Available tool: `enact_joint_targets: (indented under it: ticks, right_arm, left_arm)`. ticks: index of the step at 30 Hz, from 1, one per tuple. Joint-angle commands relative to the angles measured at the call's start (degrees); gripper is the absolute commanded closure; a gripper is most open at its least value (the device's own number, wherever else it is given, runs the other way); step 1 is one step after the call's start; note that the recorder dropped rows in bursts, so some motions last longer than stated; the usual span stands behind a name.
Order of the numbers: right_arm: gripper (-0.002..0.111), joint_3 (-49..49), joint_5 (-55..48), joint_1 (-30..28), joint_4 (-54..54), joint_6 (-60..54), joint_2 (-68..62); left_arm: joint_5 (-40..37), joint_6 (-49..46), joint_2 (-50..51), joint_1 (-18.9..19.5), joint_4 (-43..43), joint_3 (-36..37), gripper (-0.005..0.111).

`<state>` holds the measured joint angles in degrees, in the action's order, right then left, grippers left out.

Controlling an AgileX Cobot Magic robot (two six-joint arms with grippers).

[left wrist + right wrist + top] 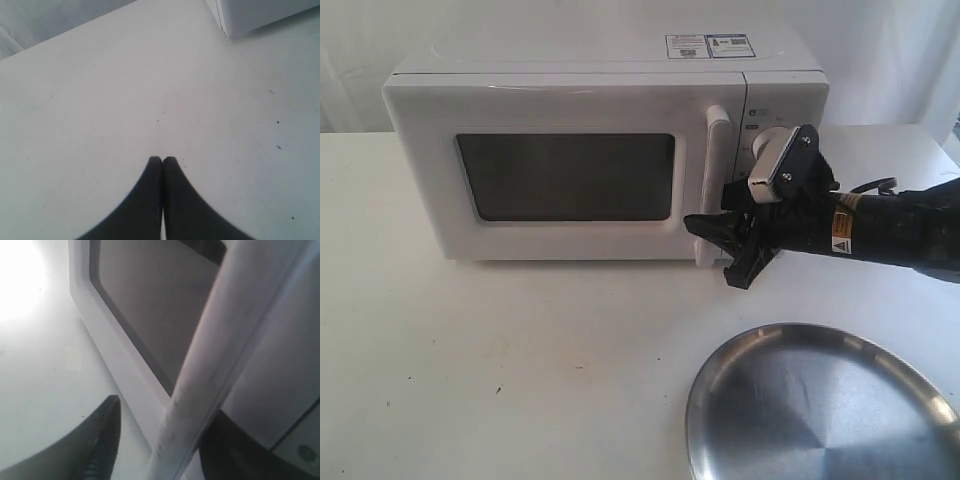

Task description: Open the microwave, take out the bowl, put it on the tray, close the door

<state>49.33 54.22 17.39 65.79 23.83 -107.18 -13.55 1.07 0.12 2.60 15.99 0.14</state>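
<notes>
Right arm reaches in level from right. Right hand [713, 250] spread, fingers straddling lower handle [716, 150] of door [420, 180], unclamped. Door flush against microwave [620, 50]. Tray [800, 420] on surface [100, 100] in front, apart. Left hand [162, 160] closed, empty, over surface.

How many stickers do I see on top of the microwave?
2. Both lie side by side on the microwave top, toward its right front: the left sticker and the right sticker, touching or nearly so. None seems hidden.
</notes>
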Motion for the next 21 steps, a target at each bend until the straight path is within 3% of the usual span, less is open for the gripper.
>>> enact_joint_targets:
  ticks: [1,7,14,21]
  right_arm:
    - [0.108,1.4,11.8,0.0,-3.8,-6.1,2.5]
    - [0.108,1.4,15.7,-4.8,0.3,-5.2,2.8]
    - [0.108,1.4,15.7,-4.2,8.3,-5.2,3.5]
    - [0.108,1.4,15.7,-4.0,7.2,-1.6,3.8]
  left_arm:
    - [0.0,0.2,-0.1,0.1,-0.1,-0.1,0.107]
    - [0.0,0.2,-0.1,0.1,-0.1,-0.1,0.107]
    - [0.1,0.2,-0.1,0.1,-0.1,-0.1,0.107]
    - [0.1,0.2,-0.1,0.1,-0.1,-0.1,0.107]
